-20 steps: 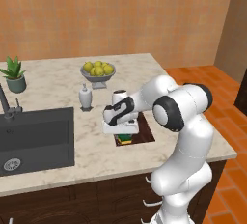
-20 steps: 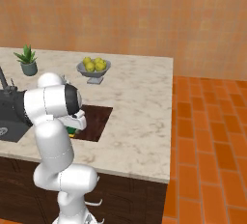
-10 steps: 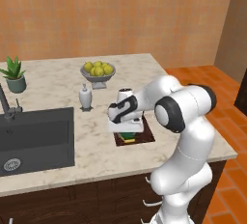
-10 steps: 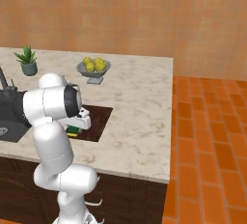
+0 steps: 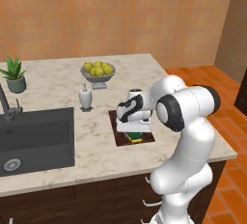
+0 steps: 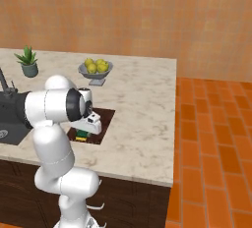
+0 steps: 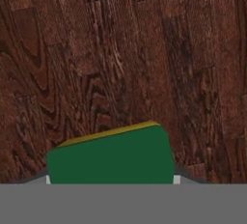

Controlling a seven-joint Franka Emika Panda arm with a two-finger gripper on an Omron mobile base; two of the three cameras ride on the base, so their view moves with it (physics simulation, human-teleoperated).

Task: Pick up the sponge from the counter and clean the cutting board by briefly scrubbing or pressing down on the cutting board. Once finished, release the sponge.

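Note:
The dark brown cutting board (image 5: 122,139) lies on the beige marbled counter (image 5: 58,80), right of the sink. My gripper (image 5: 135,132) points down over the board's near end and is shut on the sponge (image 5: 136,138), a small block with a green layer over yellow foam. From the right side the gripper (image 6: 83,130) holds the sponge (image 6: 81,135) low on the cutting board (image 6: 104,116). In the hand view the sponge (image 7: 111,158) sits between the fingertips (image 7: 176,179), close against the board's wood grain (image 7: 120,49).
A bowl of lemons (image 5: 98,70) and a white soap dispenser (image 5: 85,97) stand behind the board. The dark sink basin (image 5: 34,136) with its faucet (image 5: 6,105) lies to the left, a potted plant (image 5: 16,76) at the far left. The counter's edge runs just in front of the board.
The hand with the sponge has slid a little to the right across the board. Its grip has not changed.

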